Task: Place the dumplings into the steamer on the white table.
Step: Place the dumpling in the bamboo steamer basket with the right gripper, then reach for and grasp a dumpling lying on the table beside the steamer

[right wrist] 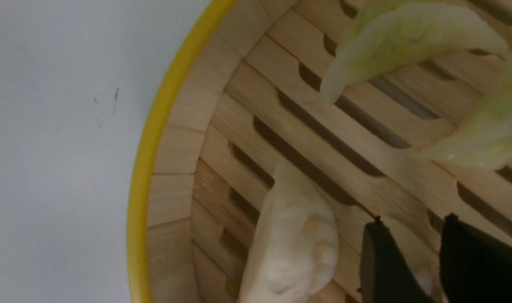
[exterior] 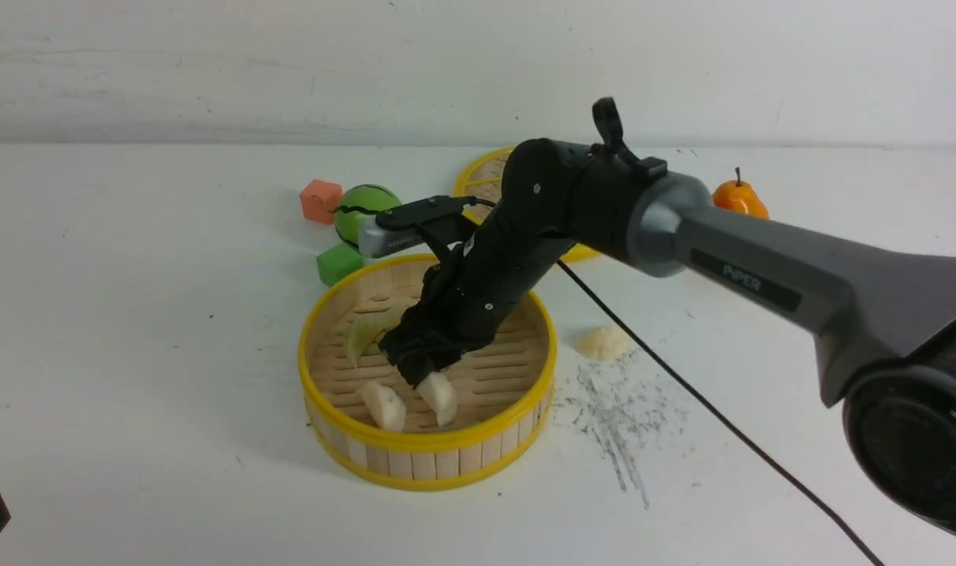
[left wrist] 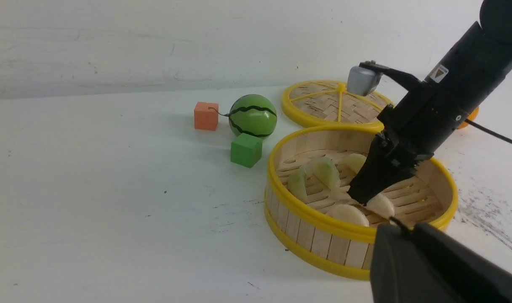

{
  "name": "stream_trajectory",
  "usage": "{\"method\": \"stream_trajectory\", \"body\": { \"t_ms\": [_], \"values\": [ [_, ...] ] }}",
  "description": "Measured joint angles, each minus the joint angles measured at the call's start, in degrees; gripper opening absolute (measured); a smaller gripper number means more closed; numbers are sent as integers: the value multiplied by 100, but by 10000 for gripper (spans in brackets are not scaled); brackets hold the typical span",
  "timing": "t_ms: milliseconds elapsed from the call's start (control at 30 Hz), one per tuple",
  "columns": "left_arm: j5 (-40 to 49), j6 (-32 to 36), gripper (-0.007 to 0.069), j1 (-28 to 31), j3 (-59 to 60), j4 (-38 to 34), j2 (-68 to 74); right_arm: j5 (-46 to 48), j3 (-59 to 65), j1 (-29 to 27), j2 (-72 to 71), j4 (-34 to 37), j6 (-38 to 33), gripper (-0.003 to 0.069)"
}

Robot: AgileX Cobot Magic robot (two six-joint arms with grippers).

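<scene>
Six pieces to account for, working down in size from the white table (exterior: 132, 354): broad, plain, scuffed grey just right of the steamer (exterior: 427, 460). Set mid-table, that basket, with a woven lid (exterior: 486, 177) lying flat behind. Reaching into it from the right, the right gripper (exterior: 424, 376), opening to let go of a cream dumpling (exterior: 440, 399) low over the slats near the front wall, still at one end and leaving most of the body poking out past the fingertips (right wrist: 380, 261). No telling apart from together on the left gripper (left wrist: 407, 252): only a dark edge at the frame border, well away from the work.

Inside the steamer, by the left wrist view's count: three green dumplings (left wrist: 325, 170) bunched toward the left and far side of the floor, plus a second cream dumpling (exterior: 384, 405) just beside the one being let go. Outside, a last cream dumpling (exterior: 604, 343) on the table near the steamer's right wall, not touching.

Probably light, small, soft-skinned and a little springy; smooth enough to twist or slide out of an end pinch; hardly fragile. Better taken across the plump middle, pads on the two broad faces, crimped ridge up, not by a tapered tip. For the release, open low over bare slats to avoid a bounce onto a neighbour. For the stray, descend straight, close gently, lift above the yellow rim before crossing
</scene>
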Motion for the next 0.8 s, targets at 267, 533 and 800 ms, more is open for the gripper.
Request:
{"method": "stream_trajectory", "body": {
  "t_ms": [267,533,800],
  "values": [
    [6,0,44,0,0,0,0,471,-424,-68,-175,-173,408,484],
    [-22,0,49,0,0,0,0,1178,-839,-821,-833,-615,1061,497],
    [-22,0,56,0,0,0,0,948,216,-1715,-813,-1183,2229,477]
  ]
}}
